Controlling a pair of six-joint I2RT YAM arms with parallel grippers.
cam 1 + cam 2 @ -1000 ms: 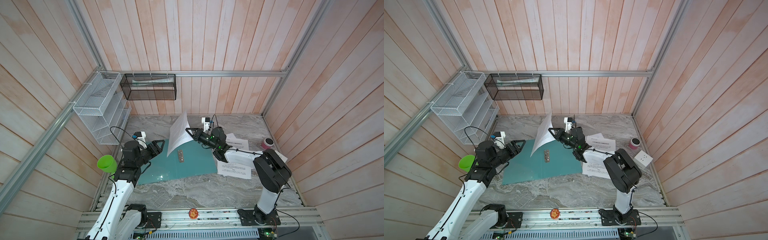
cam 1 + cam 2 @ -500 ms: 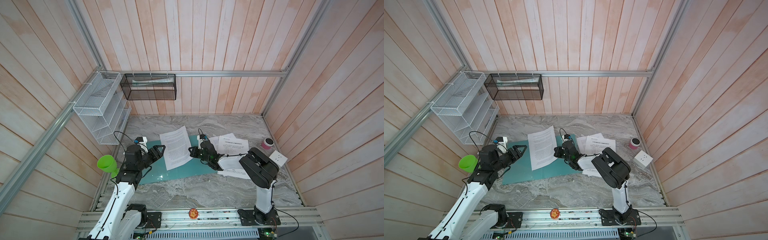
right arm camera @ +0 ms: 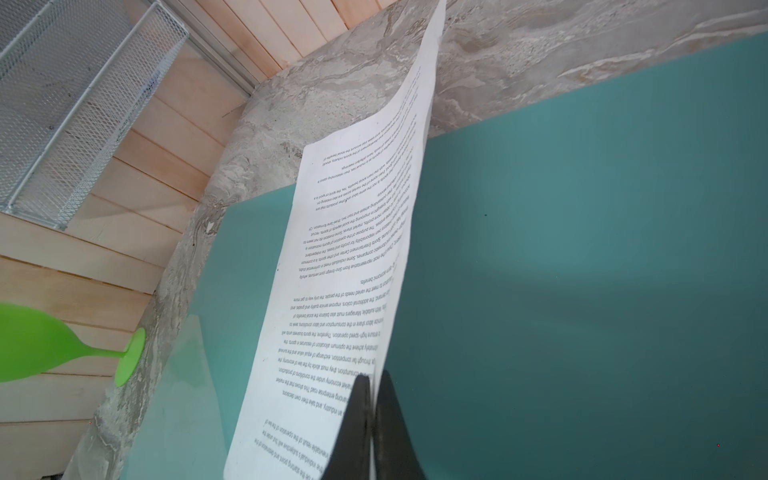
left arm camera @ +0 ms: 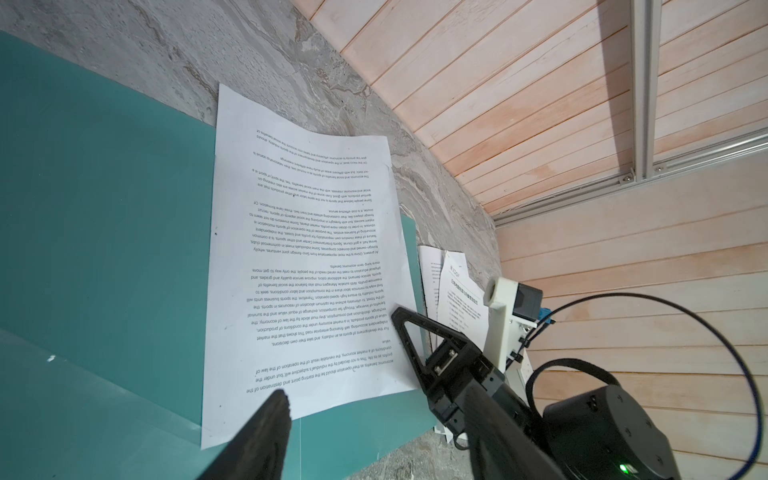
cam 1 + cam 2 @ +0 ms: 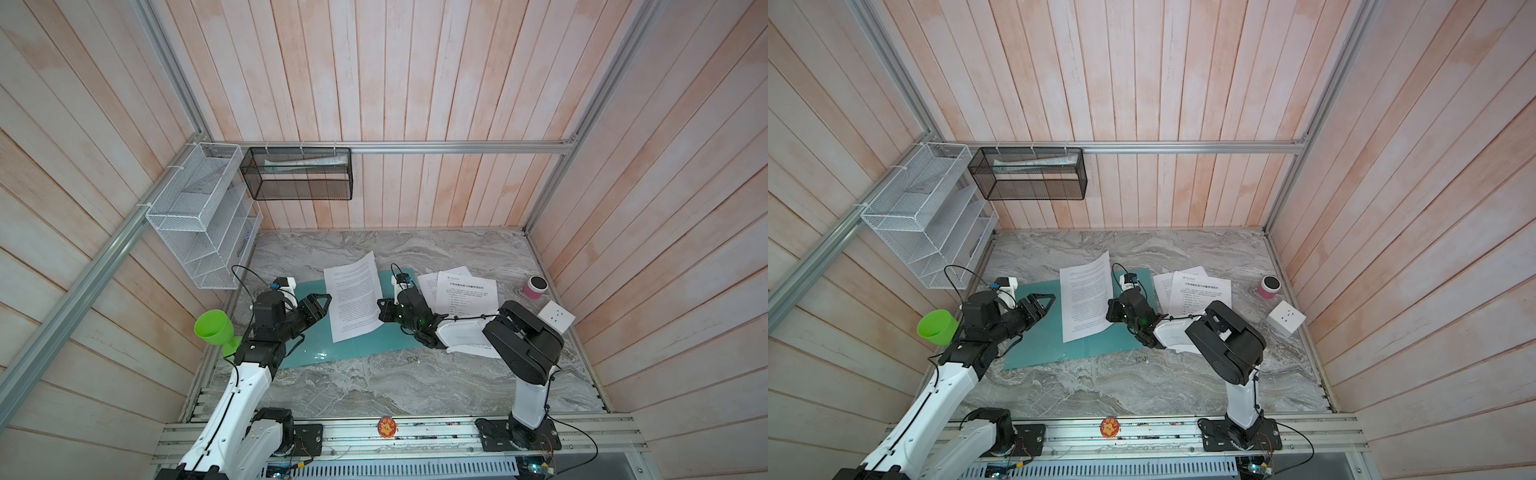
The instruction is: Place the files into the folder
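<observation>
While right fingers pinch one file, two files lie beside folder.

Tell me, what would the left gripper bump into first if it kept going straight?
Probably the printed sheet over the folder; the left gripper aims at it, though depth is unclear.

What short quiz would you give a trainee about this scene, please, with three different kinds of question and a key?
1. True or false: the right gripper is shut on the edge of a printed sheet.
2. Most of that sheet lies over: A) the white mesh rack, B) the folder, C) the green goblet.
3. Fill in: the jaws of the left gripper stand ___, holding nothing.
Key: 1 true; 2 B; 3 open.
</observation>
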